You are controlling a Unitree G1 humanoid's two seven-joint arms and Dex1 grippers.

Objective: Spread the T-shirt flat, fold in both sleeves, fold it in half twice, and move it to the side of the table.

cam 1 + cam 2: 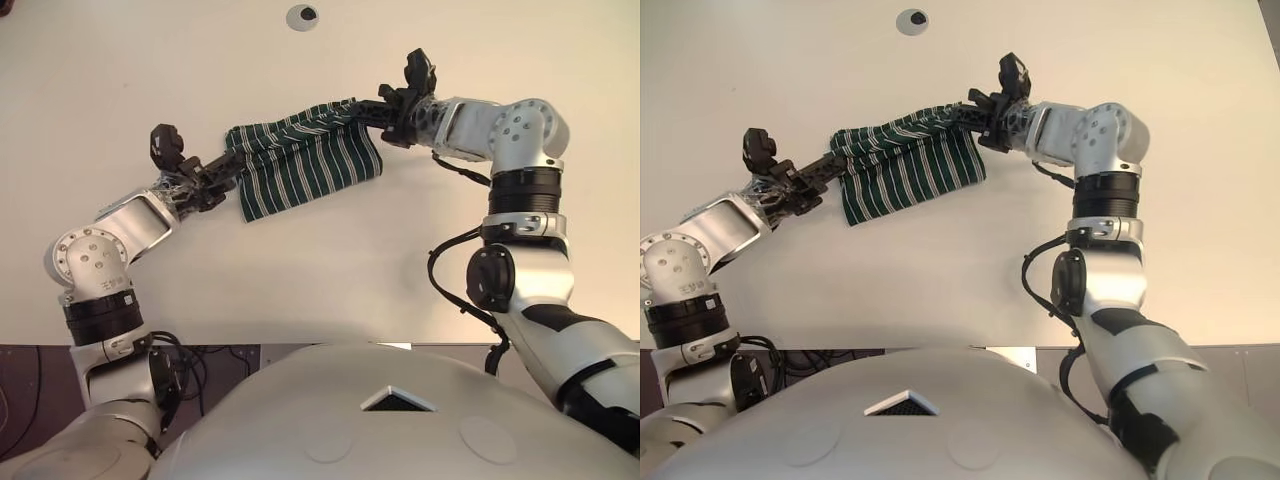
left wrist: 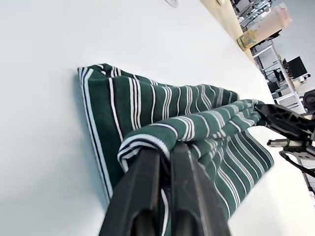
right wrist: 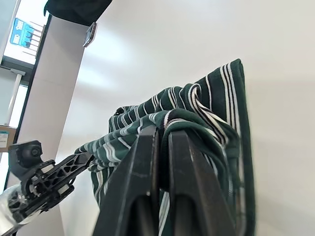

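Note:
The T-shirt (image 1: 300,170) is dark green with white stripes, bunched into a folded bundle on the white table (image 1: 300,260). My left gripper (image 1: 232,166) is shut on the shirt's left edge, and the cloth (image 2: 147,140) curls over its fingertips. My right gripper (image 1: 362,112) is shut on the upper right corner, where a fold of the shirt (image 3: 197,113) drapes across its fingers. The top edge is lifted and stretched between both grippers, while the lower part rests on the table.
A small round grommet (image 1: 302,16) sits in the table at the back. The table's near edge (image 1: 300,344) runs just before the robot's chest. Open white surface lies left, right and in front of the shirt.

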